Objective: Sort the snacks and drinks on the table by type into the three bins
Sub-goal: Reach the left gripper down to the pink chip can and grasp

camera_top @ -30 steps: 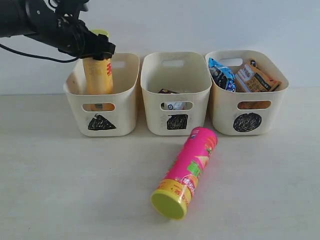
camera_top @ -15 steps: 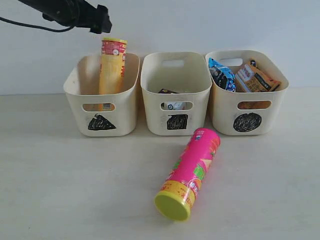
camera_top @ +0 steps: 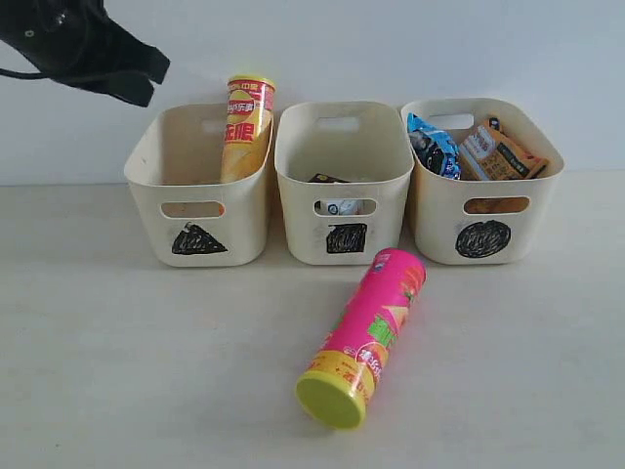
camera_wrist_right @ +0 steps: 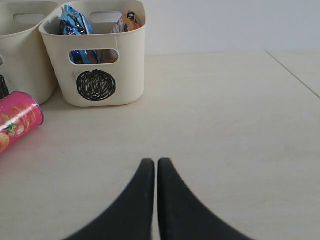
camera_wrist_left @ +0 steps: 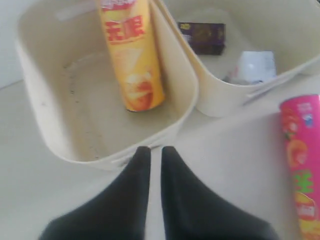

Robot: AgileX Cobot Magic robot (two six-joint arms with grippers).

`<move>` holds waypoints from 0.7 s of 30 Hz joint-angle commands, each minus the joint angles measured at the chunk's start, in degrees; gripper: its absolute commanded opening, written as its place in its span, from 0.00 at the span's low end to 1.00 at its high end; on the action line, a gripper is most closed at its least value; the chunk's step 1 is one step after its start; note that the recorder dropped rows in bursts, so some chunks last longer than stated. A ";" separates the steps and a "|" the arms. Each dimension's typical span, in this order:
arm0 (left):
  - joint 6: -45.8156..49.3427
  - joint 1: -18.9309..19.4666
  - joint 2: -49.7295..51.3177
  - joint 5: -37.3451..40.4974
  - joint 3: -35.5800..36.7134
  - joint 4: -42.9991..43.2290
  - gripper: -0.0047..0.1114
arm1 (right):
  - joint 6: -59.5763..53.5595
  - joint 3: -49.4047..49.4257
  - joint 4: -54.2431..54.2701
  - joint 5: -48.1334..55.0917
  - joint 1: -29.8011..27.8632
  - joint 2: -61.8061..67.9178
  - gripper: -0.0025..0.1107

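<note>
Left pincer [camera_wrist_left: 156, 150] pressed together, empty — beyond its tips the tall yellow chip tube [camera_wrist_left: 132, 60] leans inside the cream plastic triangle-marked bin [camera_top: 146, 230]. Right pincer [camera_wrist_right: 156, 162] likewise closed.

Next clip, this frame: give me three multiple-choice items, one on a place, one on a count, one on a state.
1. Where is the yellow chip tube?
A) in the triangle bin
B) lying flat outside the bins
C) lifted in mid-air

2. How many bags are in the circle bin?
A) one
B) two
C) three

3. How is the pink chip tube positioned?
A) standing upright
B) lying on its side
C) leaning against a bin

Answers:
1 A, it stands tilted inside the bin marked with a triangle.
2 B, a blue bag and an orange bag stick out of it.
3 B, it lies lengthwise on the table, with its yellow-green cap toward the camera.
</note>
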 commanded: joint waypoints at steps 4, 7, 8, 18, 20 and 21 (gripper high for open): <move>0.49 -14.86 -1.93 -0.38 6.83 -2.13 0.09 | -0.17 0.25 -0.11 -0.37 -0.14 -0.27 0.02; 0.26 -18.71 -1.31 1.14 7.20 -2.13 0.09 | -0.17 0.25 -0.11 -0.37 -0.14 -0.27 0.02; 0.26 -19.84 -1.08 1.56 7.20 -2.13 0.09 | -0.17 0.25 -0.11 -0.37 -0.14 -0.27 0.02; -1.72 -27.29 4.88 1.39 7.20 -1.88 0.10 | -0.17 0.25 -0.11 -0.37 -0.14 -0.27 0.02; -1.85 -27.81 6.81 1.07 6.97 -1.88 0.15 | -0.17 0.25 -0.11 -0.37 -0.14 -0.27 0.02; -1.85 -27.96 7.77 1.07 6.85 -1.88 0.20 | -0.17 0.25 -0.11 -0.37 -0.14 -0.27 0.02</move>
